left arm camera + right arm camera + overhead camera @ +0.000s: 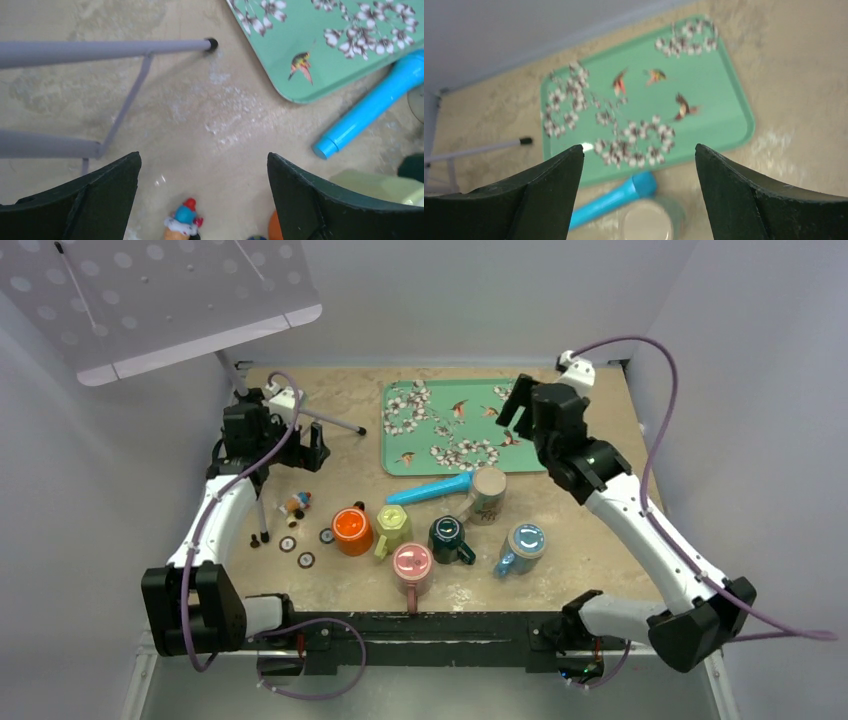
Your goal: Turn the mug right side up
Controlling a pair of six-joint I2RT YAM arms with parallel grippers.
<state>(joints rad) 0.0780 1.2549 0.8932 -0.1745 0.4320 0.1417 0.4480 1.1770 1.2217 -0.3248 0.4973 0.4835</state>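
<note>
A beige patterned mug (487, 493) stands upside down, flat base up, just in front of the green floral tray (455, 425). It shows blurred at the bottom of the right wrist view (647, 222). My right gripper (515, 402) hangs open and empty above the tray's right side, behind and above the mug (639, 155). My left gripper (305, 450) is open and empty at the far left, over bare table near a tripod leg (204, 165).
A blue cylinder (432, 490) lies left of the mug. Orange (352, 530), yellow-green (392, 528), dark green (448, 537), pink (412, 566) and blue (522, 547) mugs stand upside down in front. A small toy figure (184, 220) and a tripod leg (100, 47) are near the left gripper.
</note>
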